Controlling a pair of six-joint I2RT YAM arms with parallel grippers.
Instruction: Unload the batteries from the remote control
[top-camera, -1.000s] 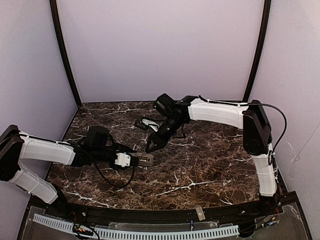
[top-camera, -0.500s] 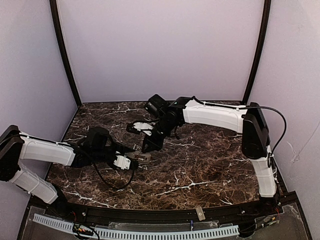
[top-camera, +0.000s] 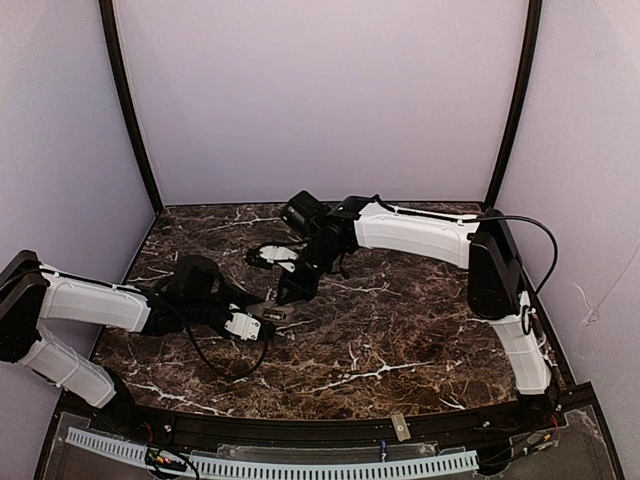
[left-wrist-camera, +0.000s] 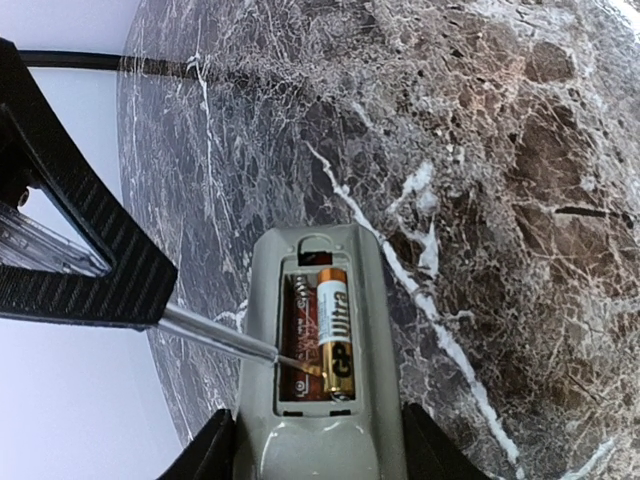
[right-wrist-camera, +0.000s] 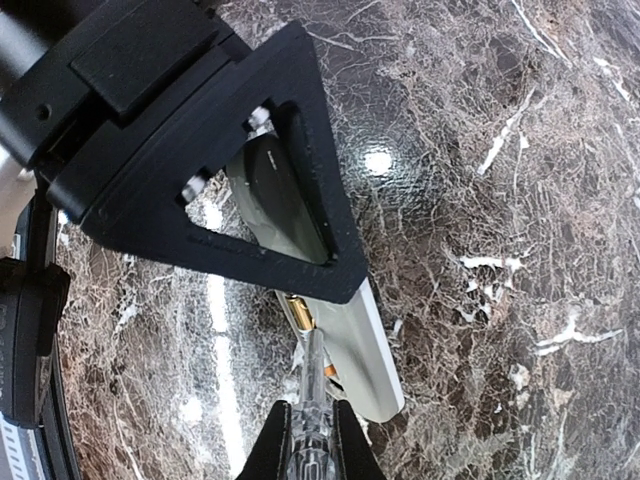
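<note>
The marble desk (top-camera: 420, 340) carries nothing loose that I can see. Everything happens left of its centre, toward 9 o'clock in the overhead view. My left arm lies low across the desk from 8 o'clock, and my right arm arcs in from 3 o'clock to meet it.

My left tool (left-wrist-camera: 318, 452) is clamped on the near end of the remote control (left-wrist-camera: 372, 330). It holds the grey back upward, so the open battery recess faces my other arm and the body cannot slide while I pry.

My right tool (right-wrist-camera: 310, 450) is closed on the clear handle of a screwdriver (left-wrist-camera: 215, 333), whose shaft comes in from 9 o'clock in the left wrist view. The tip sits in the recess at the near end of the reddish battery (left-wrist-camera: 302, 320). Just beside it, on the 3 o'clock side, lies the gold GP Ultra battery (left-wrist-camera: 335, 330). Both are seated, so I judge levering one end up comes next.
</note>
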